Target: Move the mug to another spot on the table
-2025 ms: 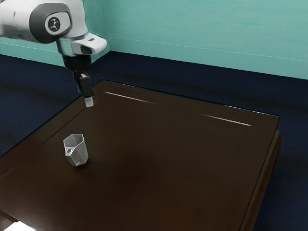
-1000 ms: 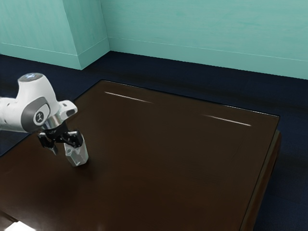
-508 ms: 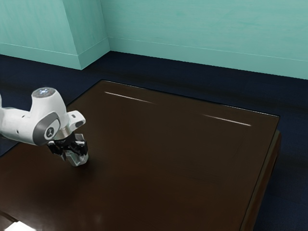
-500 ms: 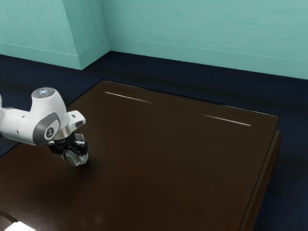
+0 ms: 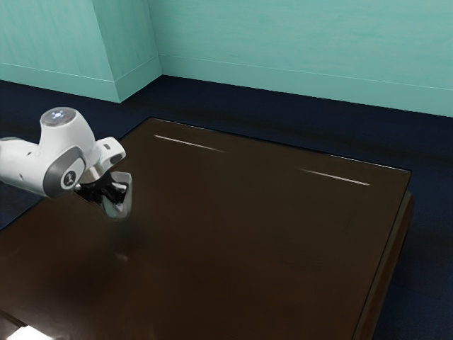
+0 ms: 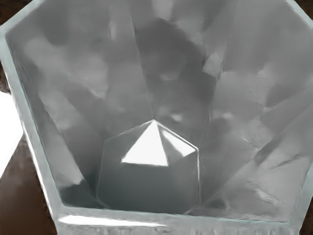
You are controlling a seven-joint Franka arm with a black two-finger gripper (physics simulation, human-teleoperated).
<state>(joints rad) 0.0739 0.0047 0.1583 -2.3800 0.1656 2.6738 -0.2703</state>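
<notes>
The gripper (image 5: 107,194) holds the mug (image 5: 119,204): its black fingers stand narrow on two sides of the pale grey, faceted body, pressed against it. The mug sits tilted under the hand near the edge of the dark brown table (image 5: 269,234) at the exterior view's left. Its base looks to be just clear of the wood rather than resting on it, though the gap is hard to read against the glossy surface. In the wrist view the camera looks straight down into the mug (image 6: 149,166), past its angular rim and slanted walls to the flat polygonal bottom, with a sliver of dark tabletop beside the rim. So the grasp appears made and the lift seems under way. What is left, as I judge it, is the main part: carrying the mug across to a different place, setting it down upright and letting go. The white arm (image 5: 42,166) comes in low from the exterior view's left, and the wide stretch of table toward the exterior view's right lies before it with no other thing on it that I can see, so nothing seems to block the way. Beyond the table are the dark blue floor (image 5: 283,120) and the teal wall (image 5: 297,42). A small white thing (image 5: 15,331) shows at the lower left corner; I cannot tell what it is.
</notes>
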